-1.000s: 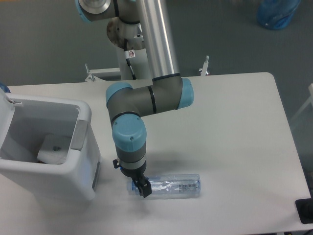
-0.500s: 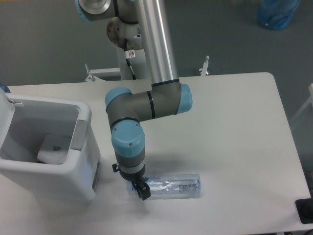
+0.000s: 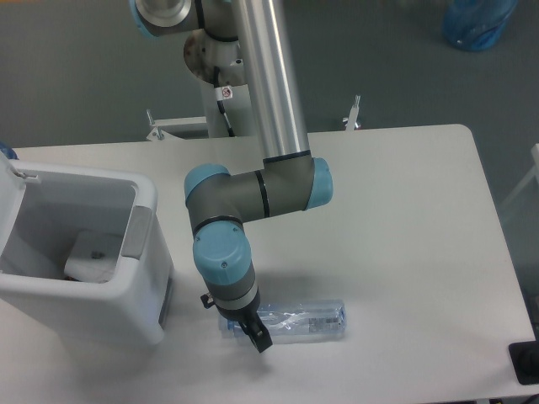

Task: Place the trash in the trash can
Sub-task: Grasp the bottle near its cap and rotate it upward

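A crushed clear plastic bottle (image 3: 295, 321) lies on its side on the white table, cap end to the left under my wrist. My gripper (image 3: 251, 330) is down over that left end. One dark fingertip (image 3: 260, 341) stands at the bottle's near edge and the other is hidden behind the wrist. The jaws look open around the bottle, which rests on the table. The white trash can (image 3: 141, 295) stands at the left with its lid (image 3: 10, 178) swung up. The crumpled white paper wrapper (image 3: 93, 256) lies inside it.
The trash can's grey side panel (image 3: 135, 233) faces the arm, a short way left of the bottle. A black object (image 3: 525, 362) sits at the table's lower right corner. A blue bag (image 3: 477, 23) lies on the floor at the top right.
My wrist has come lower and slightly right over the bottle's left end, and the near fingertip now reaches the bottle's front edge. The bottle stays in place.
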Robot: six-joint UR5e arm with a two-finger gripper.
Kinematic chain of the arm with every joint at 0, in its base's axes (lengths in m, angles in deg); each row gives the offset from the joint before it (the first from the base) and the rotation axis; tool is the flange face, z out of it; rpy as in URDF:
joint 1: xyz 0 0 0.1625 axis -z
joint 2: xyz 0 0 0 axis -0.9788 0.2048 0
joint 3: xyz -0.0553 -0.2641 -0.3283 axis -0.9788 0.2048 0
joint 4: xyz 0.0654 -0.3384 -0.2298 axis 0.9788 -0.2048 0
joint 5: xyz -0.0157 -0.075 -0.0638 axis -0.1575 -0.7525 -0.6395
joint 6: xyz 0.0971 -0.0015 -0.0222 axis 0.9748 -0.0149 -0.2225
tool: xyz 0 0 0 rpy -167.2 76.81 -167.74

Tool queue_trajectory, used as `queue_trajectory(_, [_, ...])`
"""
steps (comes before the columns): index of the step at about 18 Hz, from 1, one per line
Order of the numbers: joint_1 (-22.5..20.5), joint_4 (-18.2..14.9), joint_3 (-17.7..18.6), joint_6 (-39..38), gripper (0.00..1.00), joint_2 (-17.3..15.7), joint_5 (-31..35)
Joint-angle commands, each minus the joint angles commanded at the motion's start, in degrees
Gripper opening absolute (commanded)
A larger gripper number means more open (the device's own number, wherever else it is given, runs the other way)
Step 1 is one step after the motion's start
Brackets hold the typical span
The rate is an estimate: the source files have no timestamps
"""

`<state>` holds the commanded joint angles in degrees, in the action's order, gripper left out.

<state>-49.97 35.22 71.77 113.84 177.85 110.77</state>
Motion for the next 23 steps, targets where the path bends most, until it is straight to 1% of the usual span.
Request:
queue_trajectory(2, [0.0, 0.0, -0.18, -0.09, 0.66, 0.26, -0.09])
queue_trajectory(4, [0.0, -0.09, -0.35, -0.09, 0.62, 0.35, -0.17])
queue_trajectory(5, [0.0, 0.0, -0.53, -0.09, 0.56, 0.27, -0.26])
queue_trajectory(6, [0.0, 0.0, -0.79, -0.18, 0.48, 0.26, -0.18])
queue_trajectory(7, [-0.09, 0.0, -1.23, -0.18, 0.45, 0.26, -0.26])
queue_trajectory(12, [-0.61, -0.09, -2.2, -0.09, 0.44, -0.52, -0.61])
queue_trajectory(14, [-1.4, -0.09, -2.63, -0.09, 0.42, -1.84, -0.7])
queue_trajectory(17, [-2.72, -0.18, -4.74, -0.09, 0.4, -3.42, -1.49])
queue_trajectory(20, [-4.39, -0.18, -7.2, -2.01, 0.4, -5.35, -6.92])
queue_trajectory(23, [-6.5, -0.18, -9.31, -4.56, 0.4, -7.46, -15.26])
